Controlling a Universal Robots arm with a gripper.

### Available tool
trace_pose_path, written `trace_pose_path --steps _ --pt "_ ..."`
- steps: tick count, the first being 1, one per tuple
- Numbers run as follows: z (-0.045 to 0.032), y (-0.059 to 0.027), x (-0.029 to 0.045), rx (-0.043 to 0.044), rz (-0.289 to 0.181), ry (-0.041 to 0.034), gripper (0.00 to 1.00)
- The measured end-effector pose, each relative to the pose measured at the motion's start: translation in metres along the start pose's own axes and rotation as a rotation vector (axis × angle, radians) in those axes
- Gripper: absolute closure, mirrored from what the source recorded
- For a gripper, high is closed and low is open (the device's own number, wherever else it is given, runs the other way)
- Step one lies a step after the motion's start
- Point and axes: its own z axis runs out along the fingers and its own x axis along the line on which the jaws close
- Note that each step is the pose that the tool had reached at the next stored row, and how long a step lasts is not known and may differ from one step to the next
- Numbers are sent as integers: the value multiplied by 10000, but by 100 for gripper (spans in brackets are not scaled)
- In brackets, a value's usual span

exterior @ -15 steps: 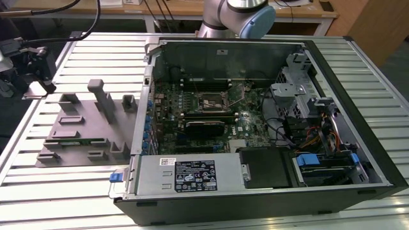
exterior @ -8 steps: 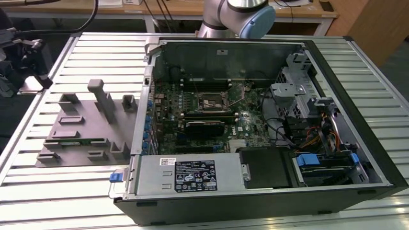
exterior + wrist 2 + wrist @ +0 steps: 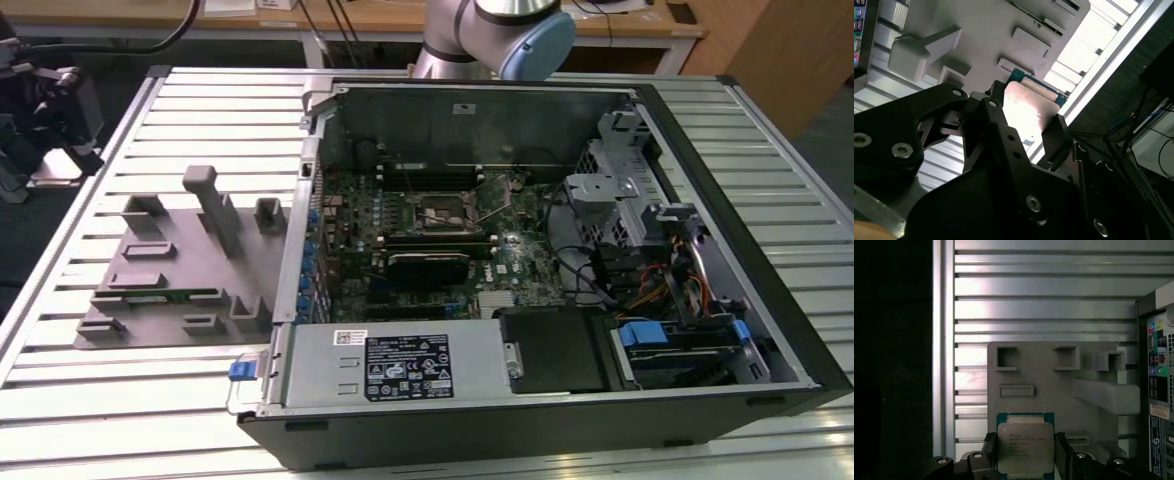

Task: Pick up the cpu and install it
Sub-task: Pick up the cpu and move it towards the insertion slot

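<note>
The pincer [image 3: 1025, 442], clamping the chip [image 3: 1025, 449], is hanging clear above the grey tray [image 3: 1054, 390] and its upright posts [image 3: 203, 190]. Inside the open computer case [image 3: 534, 430], the socket [image 3: 445, 212] is lying reachable from above. The drive cage [image 3: 607, 190] and cables [image 3: 627, 275] are crowding the exterior view's right.

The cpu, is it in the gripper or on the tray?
Held: the gripper clamps the cpu in both wrist views, above the gray tray.

Exterior view evenly lit, glare on cpu [image 3: 1026, 112] in second wrist view, fingers [image 3: 1056, 137] v. dark
</note>
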Motion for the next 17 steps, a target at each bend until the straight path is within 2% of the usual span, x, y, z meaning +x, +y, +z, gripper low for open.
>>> trace_pose_path --steps 17 --pt "-265 10 -7 -1 -1 -22 45"
